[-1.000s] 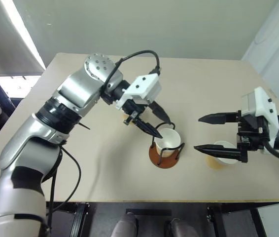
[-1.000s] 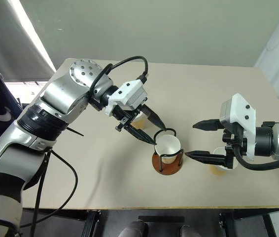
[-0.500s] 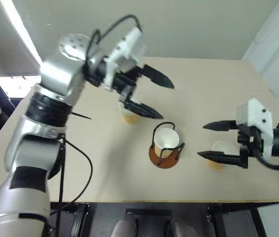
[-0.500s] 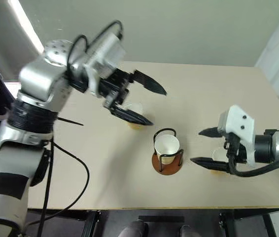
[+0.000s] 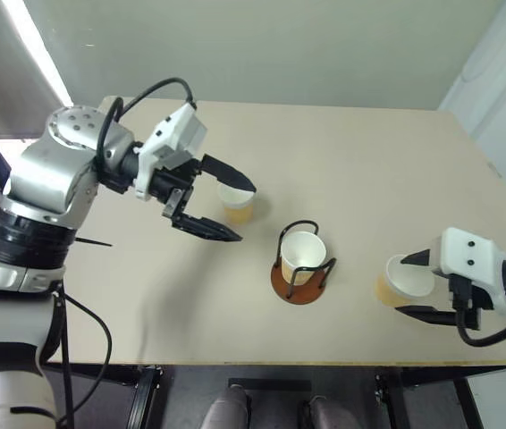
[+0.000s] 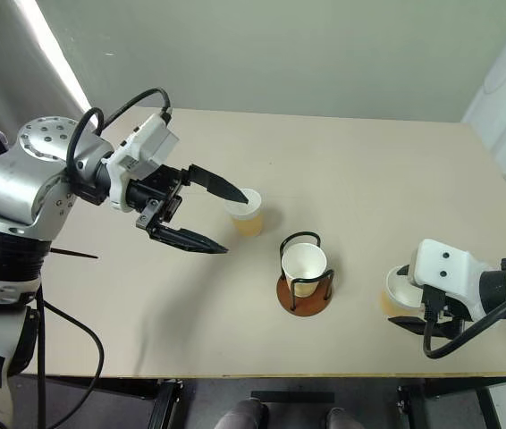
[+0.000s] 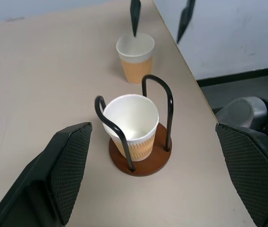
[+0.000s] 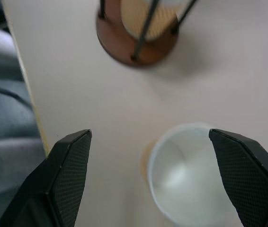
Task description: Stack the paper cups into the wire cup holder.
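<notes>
**Cup grab pending, one stacked**

Holder (image 5: pixel 299 284) stands near the table's front edge, mid-table, with one cup (image 5: pixel 302 253) seated upright inside its black wire loops. A second cup (image 5: pixel 237 205) stands upright on the table just behind and to the left of the holder. A third cup (image 5: pixel 404 280) stands to the holder's right, also close to the front edge.

Right gripper (image 5: pixel 418 286) is coming down above that third cup with its jaws spread, one finger over the cup's rim; the right wrist view shows the cup's mouth (image 8: pixel 191 174) between the two fingers, nearer one than the other. Whether either finger touches the cup wall I cannot tell. Left gripper (image 5: pixel 228 209) hangs above the table with jaws spread wide, empty, its far finger in line with the second cup's rim.

Risks, as I judge them: the right cup lies off-centre below the fingers, so closing could shove it sideways or tip it before both pads bite. It stands near the table edge, so a nudged cup could go over. Thin paper will crush under a hard squeeze. The left finger near the second cup's rim could knock it over if the arm swings low.
</notes>
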